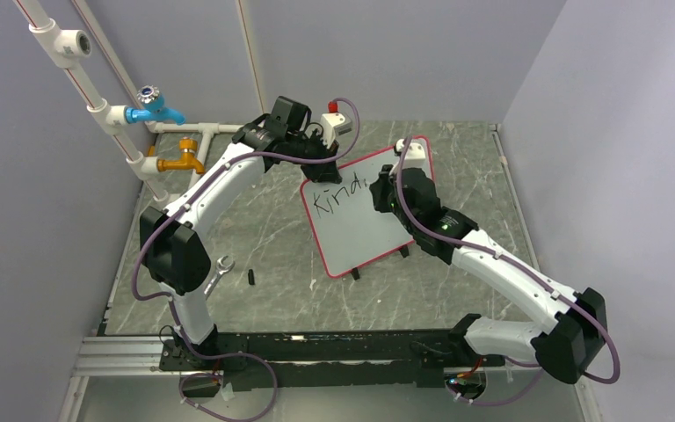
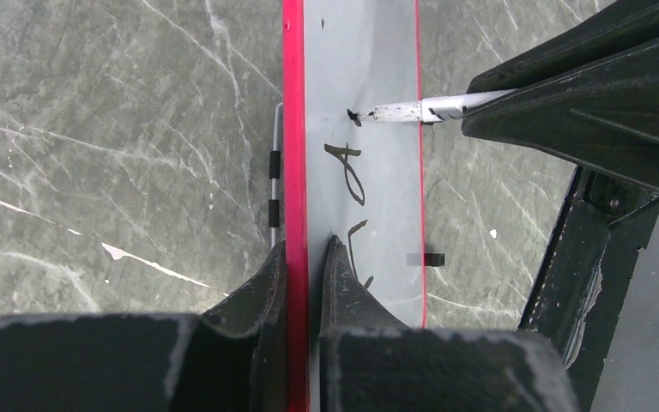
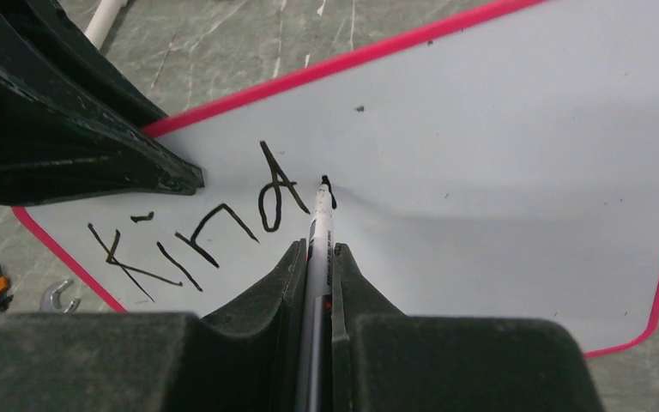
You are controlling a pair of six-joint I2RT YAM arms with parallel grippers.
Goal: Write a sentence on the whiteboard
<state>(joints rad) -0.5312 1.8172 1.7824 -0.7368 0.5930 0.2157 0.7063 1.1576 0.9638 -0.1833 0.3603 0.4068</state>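
Note:
The whiteboard (image 1: 356, 230), white with a red rim, stands tilted at mid-table on small black feet. My left gripper (image 1: 320, 160) is shut on its upper left edge; in the left wrist view the jaws (image 2: 306, 251) pinch the red rim (image 2: 293, 129). My right gripper (image 1: 380, 187) is shut on a white marker (image 3: 319, 225), whose black tip touches the board (image 3: 498, 154) just right of the last letter. The sentence (image 3: 206, 225) reads "Kind" in black strokes. The marker (image 2: 412, 110) also shows in the left wrist view, tip on the board.
A wrench (image 1: 220, 271) and a small black piece (image 1: 252, 276) lie on the marble table left of the board. White pipes with a blue tap (image 1: 154, 110) and a yellow tap (image 1: 183, 163) stand at the back left. A red-and-white block (image 1: 338, 121) sits on my left wrist.

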